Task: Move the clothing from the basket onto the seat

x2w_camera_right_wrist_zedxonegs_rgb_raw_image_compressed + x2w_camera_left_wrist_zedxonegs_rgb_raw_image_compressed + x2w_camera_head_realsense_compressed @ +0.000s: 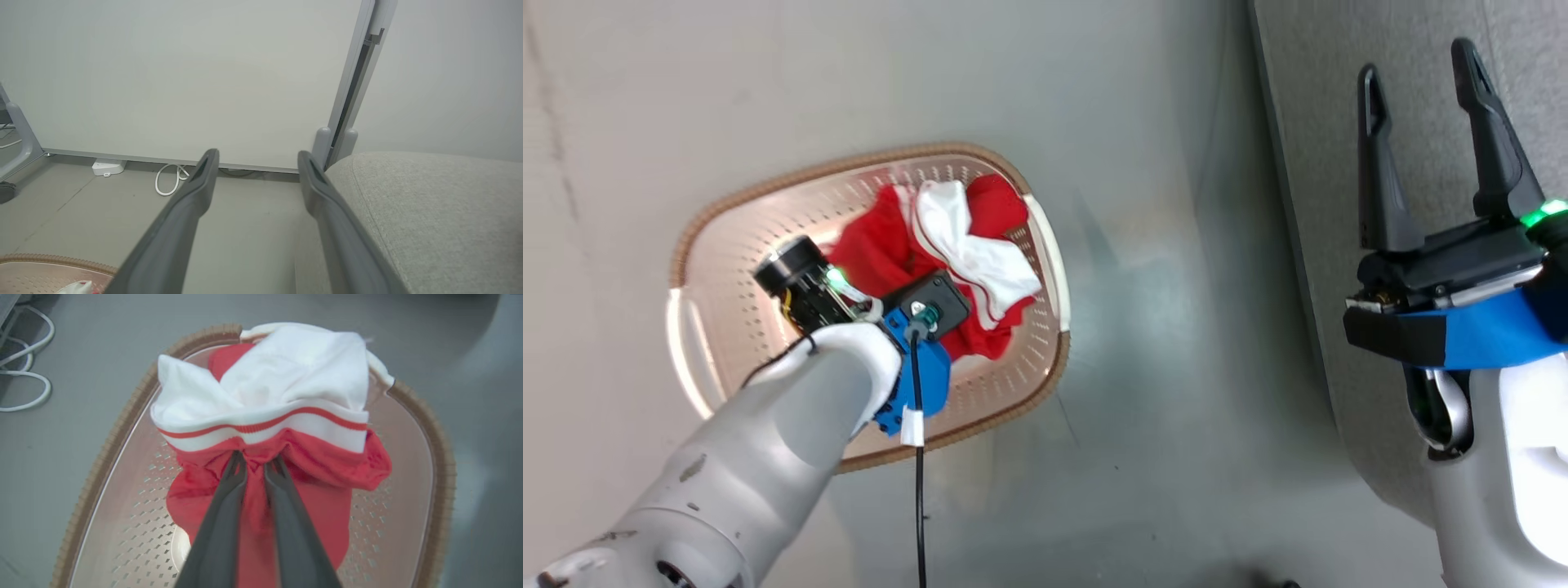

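Pinching a gathered fold of red fabric: left gripper (pixel 255 467), its two long dark fingers drawn close together on the bright red, white-striped soft clothing (pixel 282 400).
Item lies bunched inside the oval cream-white perforated plastic basket (pixel 122 428) with brown woven-look rim, standing on the smooth grey floor (pixel 1160 327). Also present: right gripper (pixel 1417 69), fingers spread wide and holding nothing, near the edge of the large light-grey fabric-upholstered seat (pixel 429 212), well apart from the basket; looped white cable (pixel 167 179) by the wall.
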